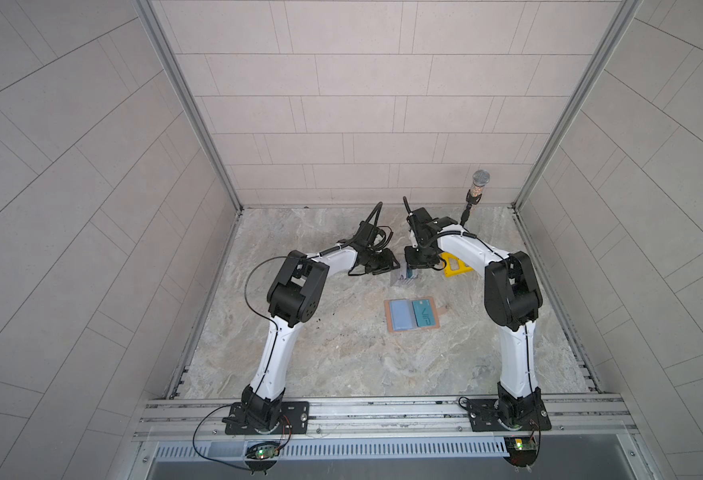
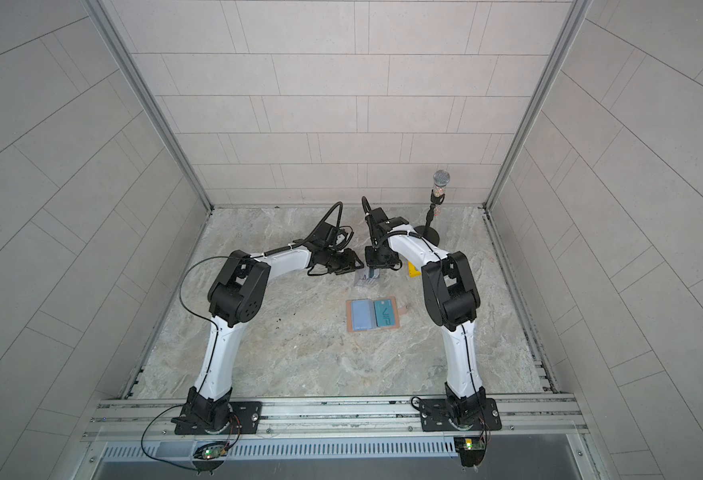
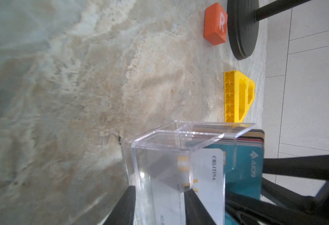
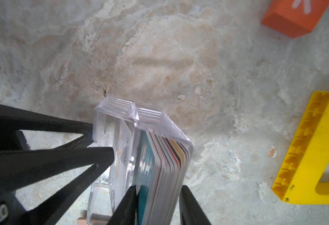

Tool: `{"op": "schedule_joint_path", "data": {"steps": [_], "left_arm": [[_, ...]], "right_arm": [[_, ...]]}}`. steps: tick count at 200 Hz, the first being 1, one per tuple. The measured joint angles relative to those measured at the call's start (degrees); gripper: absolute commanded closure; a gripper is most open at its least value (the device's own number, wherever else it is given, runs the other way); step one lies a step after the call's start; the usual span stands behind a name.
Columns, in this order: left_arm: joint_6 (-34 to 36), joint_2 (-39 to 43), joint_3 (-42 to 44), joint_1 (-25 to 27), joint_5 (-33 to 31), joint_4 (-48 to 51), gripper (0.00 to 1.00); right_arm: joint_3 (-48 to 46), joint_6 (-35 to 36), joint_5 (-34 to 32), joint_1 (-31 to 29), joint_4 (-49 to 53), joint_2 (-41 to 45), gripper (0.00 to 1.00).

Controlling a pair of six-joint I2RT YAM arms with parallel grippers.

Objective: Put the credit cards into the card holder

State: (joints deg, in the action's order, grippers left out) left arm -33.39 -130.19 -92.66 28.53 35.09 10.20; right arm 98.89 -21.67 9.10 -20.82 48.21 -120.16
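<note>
A: How is the left gripper (image 3: 158, 190) seen?

B: Its jaws are set on two sides of the front section of the clear acrylic card stand (image 3: 159, 140). Both fingers are seen touching it, so the stand appears to be gripped.

A: And the right gripper (image 4: 158, 187)?

B: Its jaws are placed around the stack of thin plastic credit cards (image 4: 167, 165), which is held upright in the rear section. One finger is laid against the teal front card (image 4: 146, 161). Whether the stack is pressed cannot be told.

A: What is found next to them?

B: A whitish card (image 3: 208, 175) is leaned inside the front section, just beside the left fingers. A yellow plastic triangle (image 3: 237, 97) is seen near the right gripper, on its outer side. Further away, a small orange block marked R (image 3: 216, 23) is placed beside the round black base of a microphone stand (image 3: 241, 29).

A: Where is the card holder?

B: The tan folding card holder (image 1: 387, 318) is laid open and flat on the marble-patterned table (image 1: 341, 361), apart from both grippers, toward the arm bases. A teal card marked VIP (image 1: 423, 312) is lying on the half at the right gripper's side.
</note>
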Motion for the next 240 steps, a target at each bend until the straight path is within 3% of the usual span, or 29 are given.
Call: {"op": "schedule_joint_path", "data": {"steps": [79,137,240], "left_arm": [[0.00,0.00,0.00,0.11,-0.35,0.00,0.56],[0.00,0.00,0.00,0.11,-0.37,0.00,0.56],[0.00,0.00,0.00,0.11,-0.37,0.00,0.57]], "right_arm": [[0.20,-0.22,-1.03,-0.20,0.02,0.02,0.62],[0.28,-0.63,-1.70,-0.22,0.28,0.17,0.56],[5.40,-0.17,-7.26,-1.31,5.07,0.17,0.62]]}}
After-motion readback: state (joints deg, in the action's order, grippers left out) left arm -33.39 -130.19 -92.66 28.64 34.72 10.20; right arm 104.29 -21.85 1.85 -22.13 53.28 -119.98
